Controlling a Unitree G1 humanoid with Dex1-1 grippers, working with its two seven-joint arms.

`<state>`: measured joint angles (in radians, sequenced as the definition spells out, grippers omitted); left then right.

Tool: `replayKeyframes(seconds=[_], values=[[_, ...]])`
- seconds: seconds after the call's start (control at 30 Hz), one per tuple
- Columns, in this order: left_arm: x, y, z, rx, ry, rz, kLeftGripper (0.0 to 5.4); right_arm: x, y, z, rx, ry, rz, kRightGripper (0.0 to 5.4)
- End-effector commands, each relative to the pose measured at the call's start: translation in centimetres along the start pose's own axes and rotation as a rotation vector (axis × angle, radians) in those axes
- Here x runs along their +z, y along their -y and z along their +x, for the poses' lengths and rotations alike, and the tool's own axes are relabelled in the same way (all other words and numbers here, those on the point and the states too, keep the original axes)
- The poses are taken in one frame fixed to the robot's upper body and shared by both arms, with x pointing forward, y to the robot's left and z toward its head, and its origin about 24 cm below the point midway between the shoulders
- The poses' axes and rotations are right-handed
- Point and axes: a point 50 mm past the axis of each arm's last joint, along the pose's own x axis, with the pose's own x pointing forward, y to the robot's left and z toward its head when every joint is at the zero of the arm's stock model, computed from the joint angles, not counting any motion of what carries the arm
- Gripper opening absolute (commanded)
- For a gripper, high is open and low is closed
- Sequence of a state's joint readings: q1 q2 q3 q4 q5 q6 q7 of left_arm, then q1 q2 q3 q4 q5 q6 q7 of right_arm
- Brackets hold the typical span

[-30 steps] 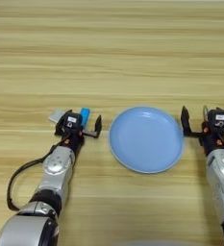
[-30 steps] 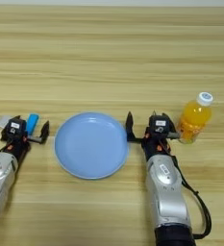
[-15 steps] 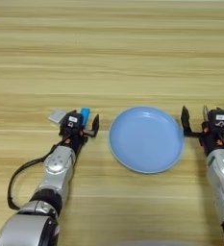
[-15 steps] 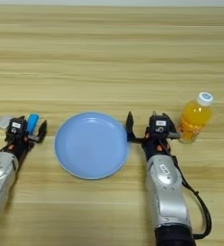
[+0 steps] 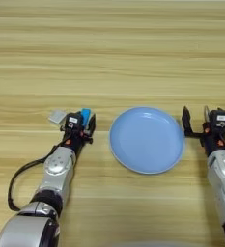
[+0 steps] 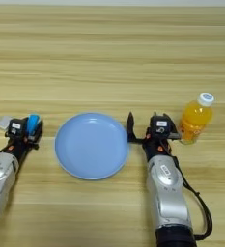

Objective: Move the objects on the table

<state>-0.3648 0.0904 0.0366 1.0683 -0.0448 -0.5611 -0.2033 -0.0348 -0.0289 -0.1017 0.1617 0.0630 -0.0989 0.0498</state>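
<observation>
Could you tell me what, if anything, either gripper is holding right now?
The left gripper is at the blue bar, at its near end, but whether it has a grip on it is unclear; the right gripper holds nothing.

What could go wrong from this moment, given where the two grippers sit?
The left gripper is right at the blue bar, with the grey block just beside it; a slightly off move could knock the block away. The right gripper sits between the plate and the orange drink bottle, so a sideways swing might tip the upright bottle.

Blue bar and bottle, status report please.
Left pincer at the blue bar, grip unclear. Right pincer open between plate and orange bottle, holding nothing. Bottle upright. Nothing in the way.
</observation>
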Motion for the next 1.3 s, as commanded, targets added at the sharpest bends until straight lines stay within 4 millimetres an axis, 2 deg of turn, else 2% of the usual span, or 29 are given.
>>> replayKeyframes(seconds=[0.03,0.27,0.73,1.3], values=[[-3.0,0.6,-1.8,-0.011,-0.144,-0.028,2.0,0.3,0.0,0.2,-0.004,0.008,0.007,5.4],[-3.0,0.6,-1.8,-0.015,-0.14,-0.036,1.33,0.3,-0.1,0.3,-0.002,0.009,0.007,5.4],[-2.7,0.7,-1.7,-0.016,-0.126,-0.035,1.3,0.3,0.0,0.3,0.0,0.008,0.006,5.4],[2.2,1.9,-1.0,-0.067,0.114,-0.015,1.3,0.2,-0.1,0.2,-0.001,0.005,0.008,5.4]])
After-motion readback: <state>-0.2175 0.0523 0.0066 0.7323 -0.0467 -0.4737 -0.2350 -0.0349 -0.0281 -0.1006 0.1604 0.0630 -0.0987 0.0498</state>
